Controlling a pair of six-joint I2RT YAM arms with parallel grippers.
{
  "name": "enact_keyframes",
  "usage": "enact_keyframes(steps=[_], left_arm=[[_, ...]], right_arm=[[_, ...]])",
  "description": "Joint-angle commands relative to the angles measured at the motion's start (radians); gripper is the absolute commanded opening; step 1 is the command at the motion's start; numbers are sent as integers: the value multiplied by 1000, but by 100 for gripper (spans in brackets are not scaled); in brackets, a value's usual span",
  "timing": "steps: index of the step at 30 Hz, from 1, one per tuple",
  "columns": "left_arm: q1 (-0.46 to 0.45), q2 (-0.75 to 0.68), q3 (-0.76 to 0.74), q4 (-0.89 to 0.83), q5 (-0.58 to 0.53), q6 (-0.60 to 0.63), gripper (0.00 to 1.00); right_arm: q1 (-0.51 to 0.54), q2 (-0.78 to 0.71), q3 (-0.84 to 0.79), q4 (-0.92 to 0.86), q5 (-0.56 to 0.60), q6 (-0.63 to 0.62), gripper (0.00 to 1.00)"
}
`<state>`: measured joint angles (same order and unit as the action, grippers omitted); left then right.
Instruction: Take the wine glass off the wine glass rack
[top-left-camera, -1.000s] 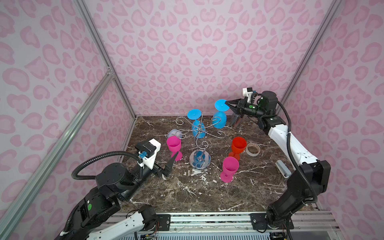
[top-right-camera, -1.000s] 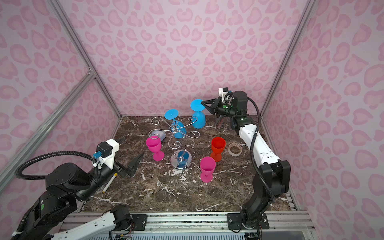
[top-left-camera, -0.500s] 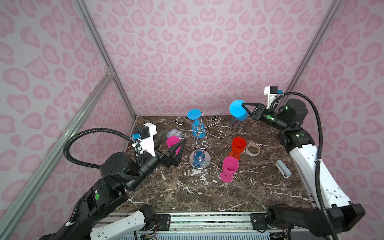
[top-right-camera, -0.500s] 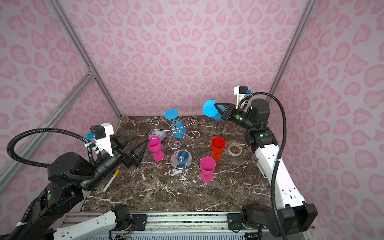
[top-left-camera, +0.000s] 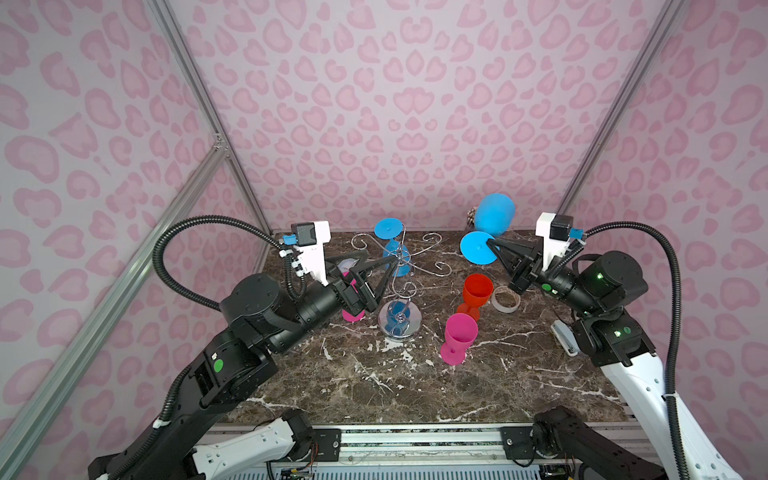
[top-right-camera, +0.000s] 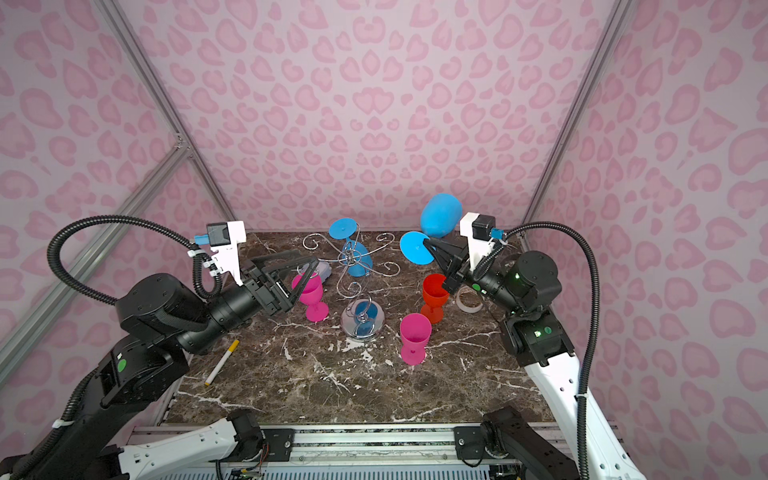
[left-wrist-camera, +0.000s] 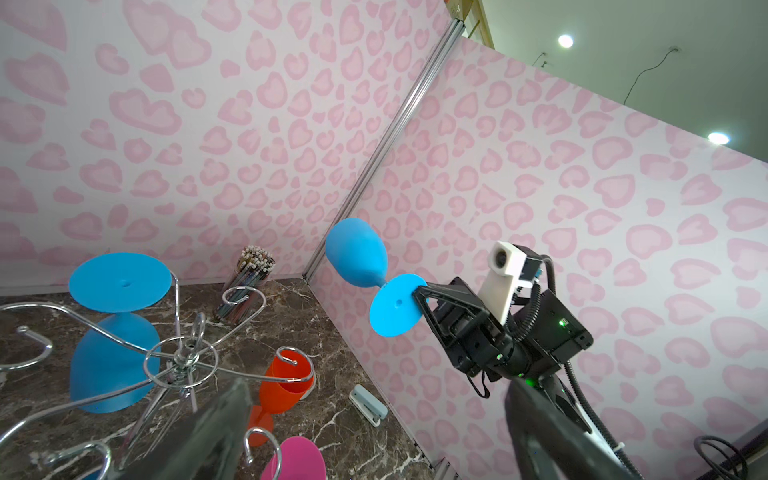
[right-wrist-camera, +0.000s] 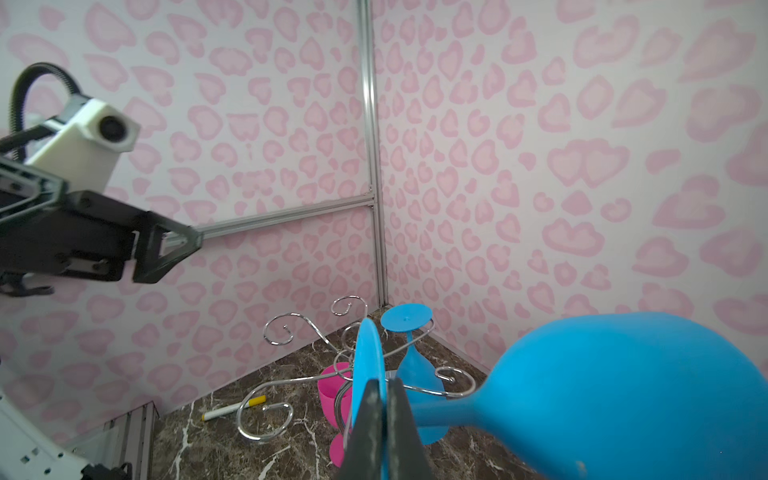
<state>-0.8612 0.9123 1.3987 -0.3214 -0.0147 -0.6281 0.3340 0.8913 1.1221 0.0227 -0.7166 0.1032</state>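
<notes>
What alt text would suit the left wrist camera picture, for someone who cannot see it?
The right gripper pinches the round foot of a blue plastic wine glass, held in the air before a pink heart-patterned wall. Nearby, a second blue glass hangs upside down on a chrome wire rack.

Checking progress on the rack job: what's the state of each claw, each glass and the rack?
rack: upright, one glass hanging on it.
hanging blue glass: upside down on the rack.
held blue glass: tilted in the air, clear of the rack.
right claw: shut on the held blue glass's foot.
left claw: open, empty, beside the rack.
back pink glass: upright.
front pink glass: upright.
red glass: upright.
</notes>
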Motion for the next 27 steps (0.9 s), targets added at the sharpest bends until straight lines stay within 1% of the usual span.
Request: enact_keyframes(steps=[1, 4, 7, 10, 12, 14, 19, 22, 27], left_arm=[[46, 23, 10, 53, 162, -106, 97], [92, 58, 13, 62, 273, -149, 97], [110, 108, 17, 56, 367, -171, 97], [113, 168, 17, 81, 471, -187, 96], [114, 205, 20, 111, 550, -194, 99], [113, 235, 23, 137, 599, -201, 98], [113, 286, 24, 177, 653, -219, 91], [103, 297, 0, 210, 660, -230, 87], [86, 312, -12, 214, 663, -219, 83]], right_arm=[[47, -48, -34, 11, -29, -206, 0], [84, -85, -44, -35, -64, -318, 0], [131, -104, -29, -118, -78, -432, 0], [192, -119, -21, -186, -26, -530, 0], [224, -123, -15, -225, 2, -582, 0], [256, -130, -17, -244, 38, -617, 0], [338, -144, -46, -250, 141, -684, 0], [376, -140, -45, -263, 186, -720, 0], [421, -121, -46, -247, 219, -745, 0]])
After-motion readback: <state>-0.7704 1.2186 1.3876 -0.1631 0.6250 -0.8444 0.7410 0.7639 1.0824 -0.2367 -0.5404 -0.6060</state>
